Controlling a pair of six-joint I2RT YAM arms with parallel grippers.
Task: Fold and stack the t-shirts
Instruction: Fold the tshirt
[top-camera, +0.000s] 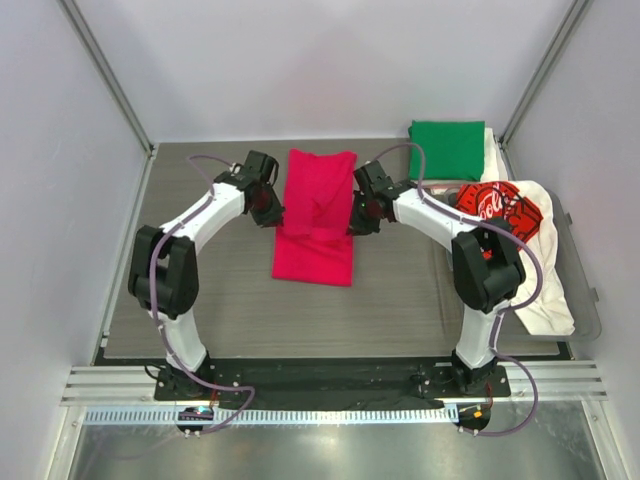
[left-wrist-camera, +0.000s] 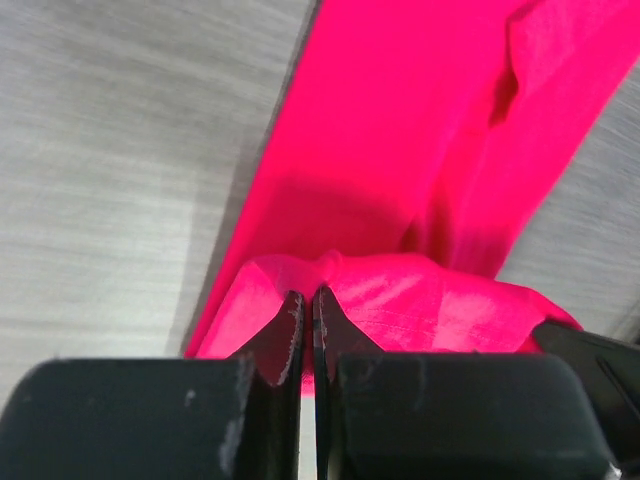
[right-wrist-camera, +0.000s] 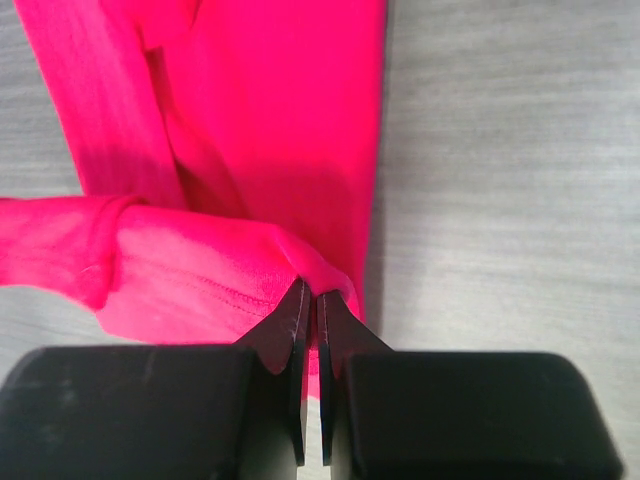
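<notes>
Magenta-red t-shirt (top-camera: 318, 205): judged soft, light, limp cloth, likely sagging between holds; left pincer (left-wrist-camera: 307, 300) and right pincer (right-wrist-camera: 309, 300) each clamped shut on its folded side edges, sensible grip points.

Plain magenta-red tee (top-camera: 316, 250); plain green tee (top-camera: 447, 150); white tee (top-camera: 550, 300), red-black print; table (top-camera: 400, 300) grey wood-grain.

Top view looks steeply down from behind; both wrist views, close up, share the magenta-red t-shirt (top-camera: 315, 205).
</notes>
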